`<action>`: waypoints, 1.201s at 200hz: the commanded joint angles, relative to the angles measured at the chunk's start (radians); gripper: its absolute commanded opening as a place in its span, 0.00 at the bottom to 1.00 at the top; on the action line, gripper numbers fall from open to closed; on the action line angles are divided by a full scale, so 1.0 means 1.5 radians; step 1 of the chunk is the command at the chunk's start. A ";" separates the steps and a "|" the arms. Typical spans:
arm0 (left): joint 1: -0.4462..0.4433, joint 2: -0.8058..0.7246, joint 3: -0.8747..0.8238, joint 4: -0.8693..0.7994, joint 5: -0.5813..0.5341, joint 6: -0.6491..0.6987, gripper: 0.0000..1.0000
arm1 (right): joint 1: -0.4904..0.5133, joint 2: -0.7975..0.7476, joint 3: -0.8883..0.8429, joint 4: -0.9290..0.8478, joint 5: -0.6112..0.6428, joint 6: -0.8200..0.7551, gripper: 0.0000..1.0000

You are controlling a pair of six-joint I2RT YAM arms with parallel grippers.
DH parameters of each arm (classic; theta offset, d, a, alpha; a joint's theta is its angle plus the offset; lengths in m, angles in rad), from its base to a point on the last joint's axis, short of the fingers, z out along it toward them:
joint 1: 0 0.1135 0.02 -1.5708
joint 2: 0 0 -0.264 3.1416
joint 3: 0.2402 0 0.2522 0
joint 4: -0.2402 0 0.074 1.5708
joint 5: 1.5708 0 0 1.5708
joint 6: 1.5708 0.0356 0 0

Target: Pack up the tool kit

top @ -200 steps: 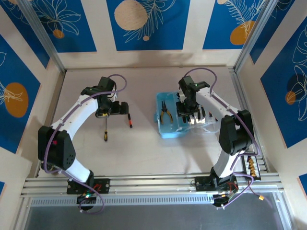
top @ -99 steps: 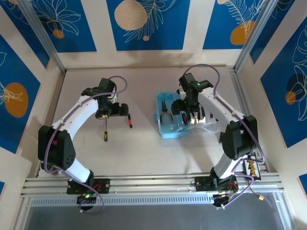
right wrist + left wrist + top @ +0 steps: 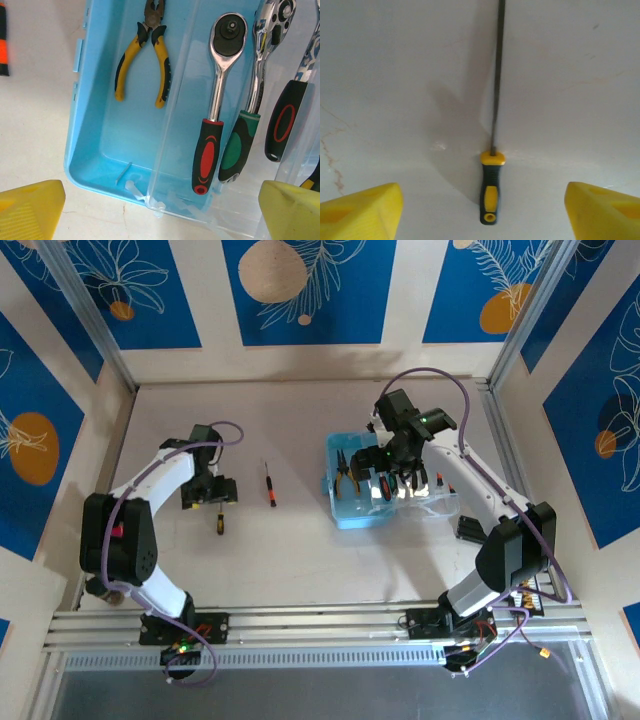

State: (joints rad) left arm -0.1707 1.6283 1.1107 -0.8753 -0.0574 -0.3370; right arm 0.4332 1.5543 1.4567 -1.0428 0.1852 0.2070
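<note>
Two grippers, both spread open. The left gripper [image 3: 482, 212] hovers over the yellow-and-black screwdriver [image 3: 489, 192] lying on the white table [image 3: 395, 75]. The right gripper [image 3: 160, 209] hangs above the light-blue translucent plastic case [image 3: 107, 137], with the yellow-handled pliers [image 3: 142, 60] inside it.

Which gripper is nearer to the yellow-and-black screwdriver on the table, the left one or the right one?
Left. The left gripper hovers directly over the yellow-and-black screwdriver, open. The right gripper is far across, above the blue case.
</note>
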 commanded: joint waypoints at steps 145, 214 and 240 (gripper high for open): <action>-0.008 0.109 -0.044 0.064 0.067 0.000 0.20 | 0.009 0.003 0.029 -0.030 -0.002 0.001 0.99; -0.031 0.034 0.018 0.016 0.140 0.013 0.02 | 0.009 -0.013 0.026 -0.030 -0.007 0.001 0.99; -0.046 -0.028 0.081 0.010 0.226 -0.002 0.00 | 0.006 -0.027 0.023 -0.017 -0.036 0.004 0.99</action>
State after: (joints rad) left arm -0.2157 1.6989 1.1282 -0.8421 0.1261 -0.3309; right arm 0.4393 1.5520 1.4731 -1.0637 0.1829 0.2104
